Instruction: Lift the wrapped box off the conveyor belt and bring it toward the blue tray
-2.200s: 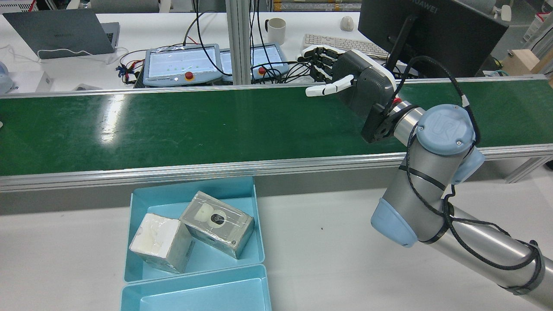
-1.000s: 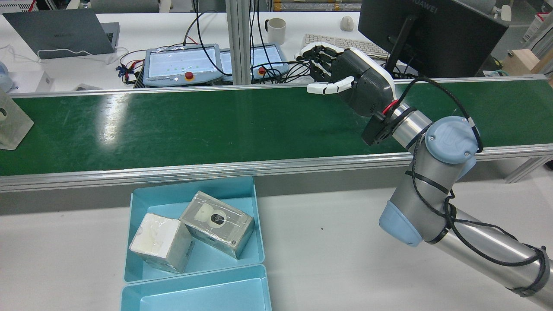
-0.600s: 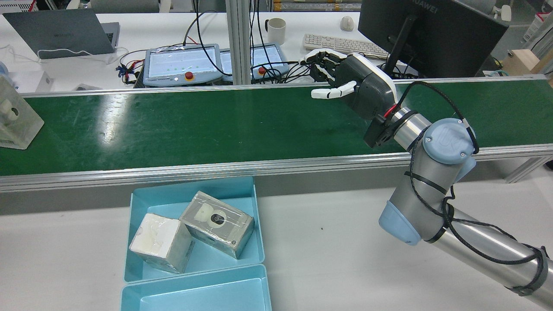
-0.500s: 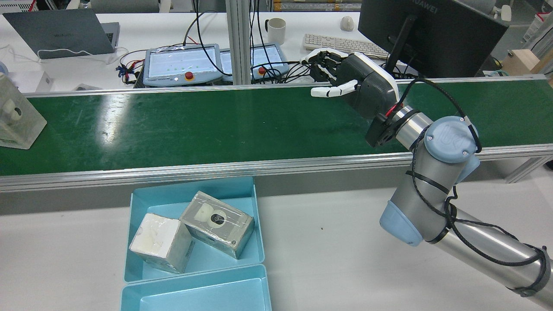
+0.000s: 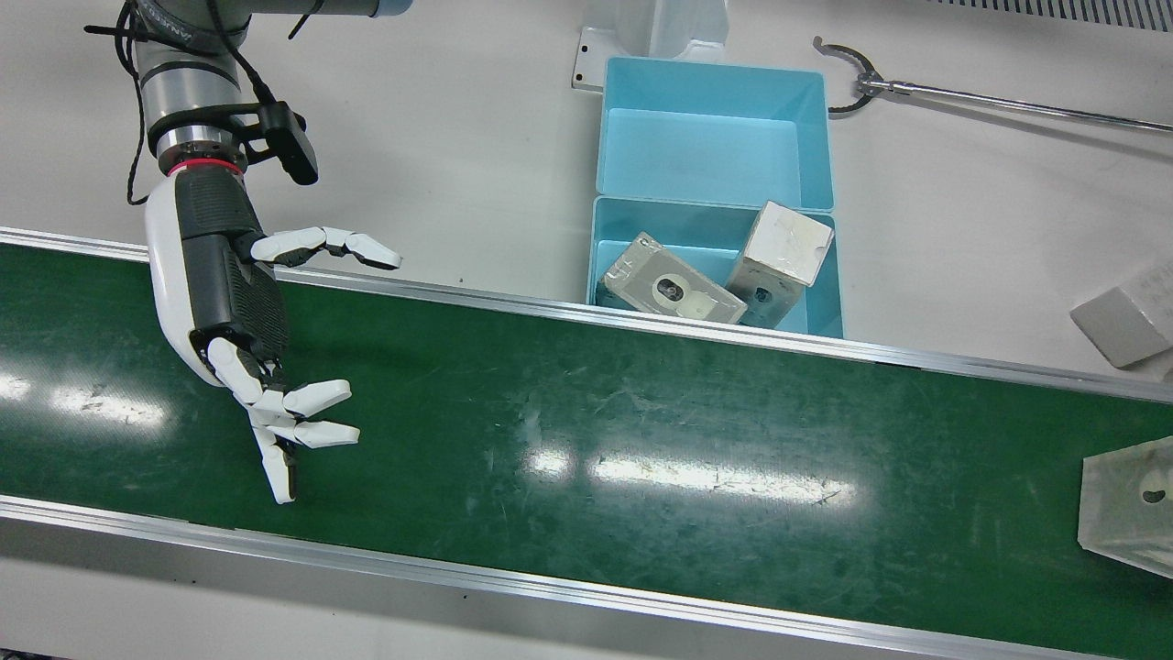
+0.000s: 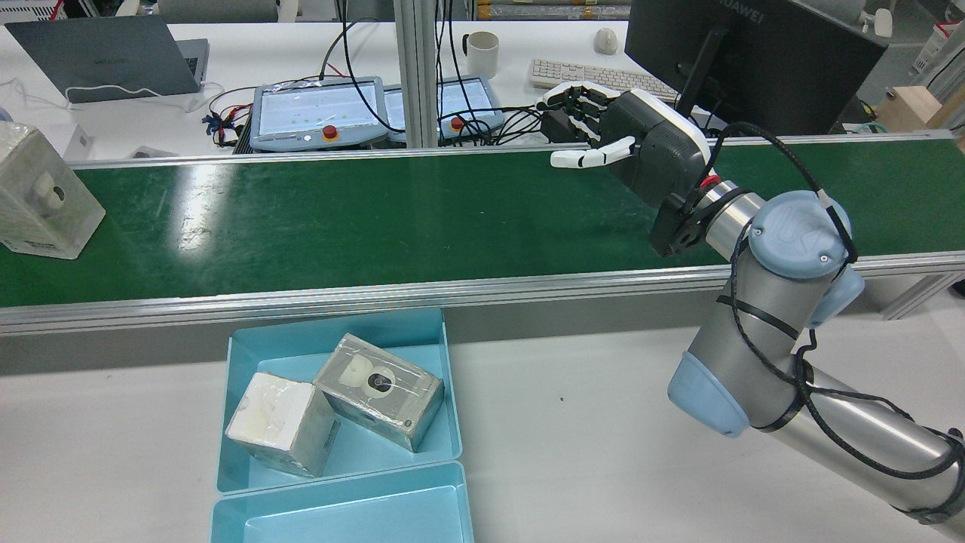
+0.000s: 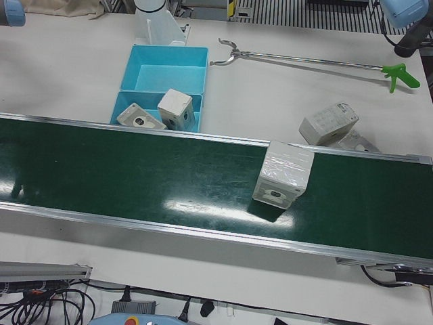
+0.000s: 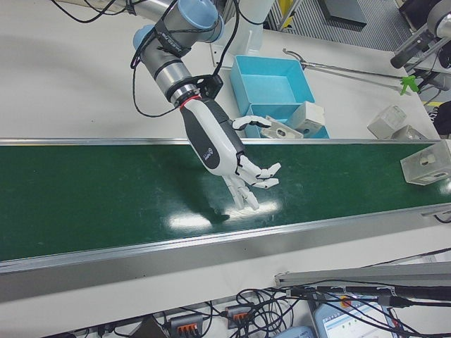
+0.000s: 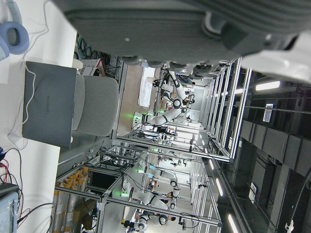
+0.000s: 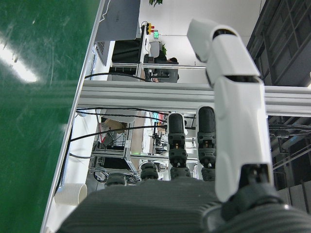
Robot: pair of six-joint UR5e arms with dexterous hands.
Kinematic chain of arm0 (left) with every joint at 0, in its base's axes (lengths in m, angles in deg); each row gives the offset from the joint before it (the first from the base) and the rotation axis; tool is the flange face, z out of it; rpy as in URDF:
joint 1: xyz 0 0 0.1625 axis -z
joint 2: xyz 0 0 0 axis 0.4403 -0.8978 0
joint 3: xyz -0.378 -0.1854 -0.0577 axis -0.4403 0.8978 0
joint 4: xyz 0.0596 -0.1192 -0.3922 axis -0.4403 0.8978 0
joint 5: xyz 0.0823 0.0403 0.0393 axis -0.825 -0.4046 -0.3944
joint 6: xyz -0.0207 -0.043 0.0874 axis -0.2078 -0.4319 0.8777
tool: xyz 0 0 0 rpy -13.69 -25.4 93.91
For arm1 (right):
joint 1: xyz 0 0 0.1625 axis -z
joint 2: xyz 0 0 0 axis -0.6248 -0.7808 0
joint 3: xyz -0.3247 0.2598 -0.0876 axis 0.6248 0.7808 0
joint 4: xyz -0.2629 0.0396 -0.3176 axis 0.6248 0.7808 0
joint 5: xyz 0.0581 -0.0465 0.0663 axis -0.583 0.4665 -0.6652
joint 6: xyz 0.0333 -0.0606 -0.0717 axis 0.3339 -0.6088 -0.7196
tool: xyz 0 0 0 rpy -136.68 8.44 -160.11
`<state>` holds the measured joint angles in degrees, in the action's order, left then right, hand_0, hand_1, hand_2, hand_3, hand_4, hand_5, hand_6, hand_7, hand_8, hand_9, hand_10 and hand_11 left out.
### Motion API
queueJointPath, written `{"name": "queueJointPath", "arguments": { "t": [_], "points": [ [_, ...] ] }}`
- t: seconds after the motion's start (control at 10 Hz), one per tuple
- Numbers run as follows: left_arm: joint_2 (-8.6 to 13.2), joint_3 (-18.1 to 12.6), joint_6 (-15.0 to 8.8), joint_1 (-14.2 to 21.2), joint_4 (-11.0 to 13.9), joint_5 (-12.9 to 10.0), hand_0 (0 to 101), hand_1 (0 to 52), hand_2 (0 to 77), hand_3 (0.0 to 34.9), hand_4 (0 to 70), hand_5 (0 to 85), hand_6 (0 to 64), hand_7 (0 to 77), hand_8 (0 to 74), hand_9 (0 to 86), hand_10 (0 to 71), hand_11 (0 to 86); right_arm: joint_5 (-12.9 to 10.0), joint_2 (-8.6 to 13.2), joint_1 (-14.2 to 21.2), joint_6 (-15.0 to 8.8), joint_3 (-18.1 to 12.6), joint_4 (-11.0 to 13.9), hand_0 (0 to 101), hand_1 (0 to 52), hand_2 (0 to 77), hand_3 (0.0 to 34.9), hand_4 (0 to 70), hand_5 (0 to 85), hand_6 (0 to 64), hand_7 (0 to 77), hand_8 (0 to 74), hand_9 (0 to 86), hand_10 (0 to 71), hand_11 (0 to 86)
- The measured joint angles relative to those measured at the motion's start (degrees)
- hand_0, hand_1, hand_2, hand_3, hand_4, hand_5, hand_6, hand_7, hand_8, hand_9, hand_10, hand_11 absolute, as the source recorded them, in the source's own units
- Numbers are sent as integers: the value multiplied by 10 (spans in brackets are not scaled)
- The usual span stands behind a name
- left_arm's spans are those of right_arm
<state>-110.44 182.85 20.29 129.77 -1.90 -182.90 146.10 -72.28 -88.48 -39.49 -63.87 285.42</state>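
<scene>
A wrapped box (image 6: 45, 200) stands on the green conveyor belt (image 6: 377, 219) at the rear view's far left; it also shows in the front view (image 5: 1132, 504), the left-front view (image 7: 284, 176) and the right-front view (image 8: 428, 163). My right hand (image 6: 633, 143) is open, fingers spread, hovering over the belt far from the box; it also shows in the front view (image 5: 247, 321) and the right-front view (image 8: 225, 151). The blue tray (image 6: 451, 392) beside the belt holds two wrapped boxes (image 6: 377, 388). Only the left hand's palm (image 9: 184, 29) shows.
A second, empty blue tray (image 6: 339, 513) adjoins the first. A long grabber tool (image 5: 962, 96) and spare wrapped boxes (image 7: 329, 122) lie on the white table. Monitor, teach pendants and cables stand beyond the belt's far rail (image 6: 301, 151).
The wrapped box has come into the rear view at the left edge and moved right along the belt. My right hand has shifted slightly right and stays open.
</scene>
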Motion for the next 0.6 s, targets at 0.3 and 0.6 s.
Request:
{"name": "queueJointPath", "arguments": {
  "t": [0.3,0.6],
  "points": [
    [0,0,0,0,0,0,0,0,5,0,0,5,0,5,0,0,0,0,0,-2,1,1,17,-30,480,153,207,96,175,360,76,267,11,71,0,11],
    [0,0,0,0,0,0,0,0,5,0,0,11,0,0,0,0,0,0,-2,0,1,3,26,-38,453,65,125,168,115,338,49,240,0,54,0,16]
  ]
}}
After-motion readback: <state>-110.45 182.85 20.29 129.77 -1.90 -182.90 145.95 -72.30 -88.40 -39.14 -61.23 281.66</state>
